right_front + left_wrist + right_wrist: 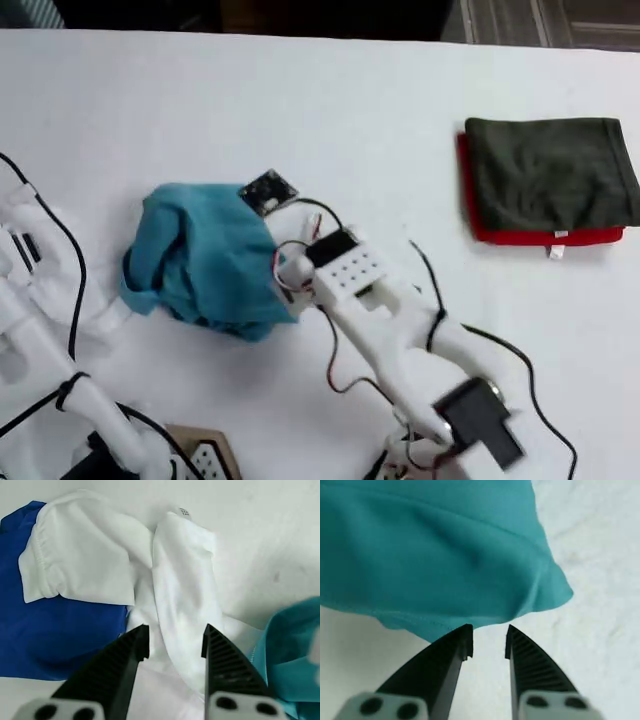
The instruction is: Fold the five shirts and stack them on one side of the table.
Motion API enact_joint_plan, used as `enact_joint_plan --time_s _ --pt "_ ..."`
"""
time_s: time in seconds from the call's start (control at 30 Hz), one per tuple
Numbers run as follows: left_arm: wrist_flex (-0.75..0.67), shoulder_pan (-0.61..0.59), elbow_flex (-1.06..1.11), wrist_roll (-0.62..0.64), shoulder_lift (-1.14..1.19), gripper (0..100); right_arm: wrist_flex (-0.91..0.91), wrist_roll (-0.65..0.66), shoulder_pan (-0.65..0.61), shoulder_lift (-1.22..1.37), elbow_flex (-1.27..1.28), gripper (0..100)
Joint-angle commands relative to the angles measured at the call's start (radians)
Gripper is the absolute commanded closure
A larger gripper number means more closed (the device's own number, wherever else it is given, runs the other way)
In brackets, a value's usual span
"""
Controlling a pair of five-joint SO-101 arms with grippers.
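- High view: two shirts are done, a dark green shirt (550, 170) folded squarely on top of a folded red shirt (540, 236) at the far right side of the table (300, 100). By my count that leaves three to fold.
- The teal shirt (200, 255) looks like the one in hand. It lies bunched up in a heap left of the table's middle, well apart from the stack and not yet spread flat.
- The right arm (390, 330) reaches in from the near edge to the teal heap's right-hand border. In the right wrist view the right gripper (487, 640) sits with its jaws a little apart and nothing between them, the teal hem just ahead of the tips.
- The left arm (40, 340) stands at the table's left edge. The left gripper (175, 640) is wide apart and empty, poised over a rumpled white shirt (180, 580) that lies partly on a blue shirt (50, 630), with a corner of the teal cloth just beside.
- Next move, as I judge it: the right jaws need to close on the teal hem and draw it outward so the shirt opens flat. Pinching a single layer matters — a bunched grab would only drag the heap along.
- The left jaws would do well to take the opposite edge of the teal cloth, not the white.
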Motion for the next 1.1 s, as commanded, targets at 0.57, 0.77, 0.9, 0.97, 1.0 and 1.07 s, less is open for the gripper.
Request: enact_joint_plan --time_s 0.57,0.77,0.9,0.97,1.0,1.07 --pt "-0.020 -0.009 -0.033 0.003 -0.018 81 0.404 -0.043 -0.113 0.366 -0.497 88.5" --pt "-0.020 -0.009 -0.033 0.003 -0.018 81 0.407 -0.048 -0.162 0.386 -0.512 88.5" --pt "-0.020 -0.011 -0.033 0.003 -0.018 81 0.407 -0.095 -0.114 0.424 -0.512 88.5" --pt "-0.020 -0.011 -0.033 0.003 -0.018 81 0.407 -0.095 -0.087 0.455 -0.512 88.5" --pt "-0.020 -0.011 -0.033 0.003 -0.018 81 0.407 -0.094 -0.077 0.475 -0.512 88.0" --pt "-0.020 -0.011 -0.033 0.003 -0.018 81 0.412 -0.094 -0.068 0.515 -0.514 83.4"
